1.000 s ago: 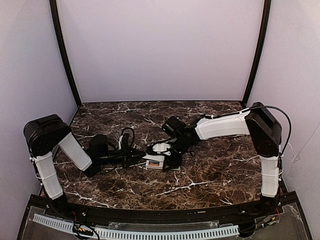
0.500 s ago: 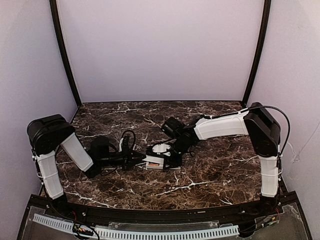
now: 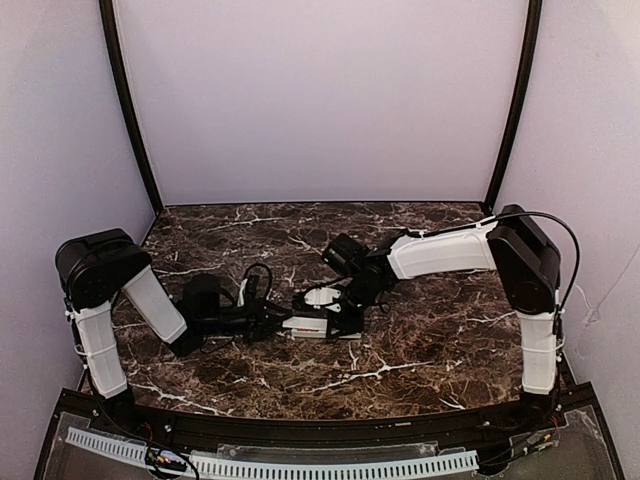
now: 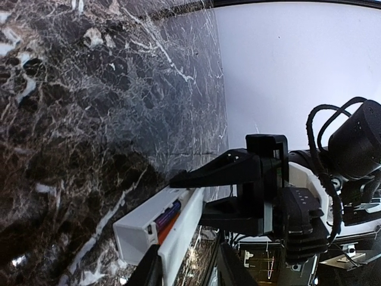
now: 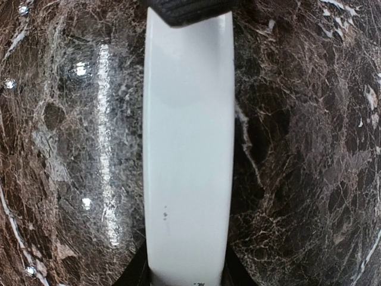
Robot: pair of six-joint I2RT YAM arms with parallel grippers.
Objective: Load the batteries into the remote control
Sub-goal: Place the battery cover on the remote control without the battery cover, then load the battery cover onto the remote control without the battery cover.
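Pinching the remote control (image 5: 187, 149) fast in the right gripper (image 3: 340, 318), faced the left gripper (image 3: 272, 322) at the remote's free end, partly open; whether it was still spreading, impossible to tell. Showed batteries (image 4: 168, 218) lying in the remote's open bay. Called for a level hold and a straight seating push. Beneath the remote, dark veined marble table (image 3: 430, 350); behind the remote, pale lilac walls (image 3: 320, 100).

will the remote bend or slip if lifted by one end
The remote looks like a rigid bar, so it probably won't bend. Its smooth white shell may slip or pivot between the right fingers. The battery sits in an open bay, so tilting could spill it.
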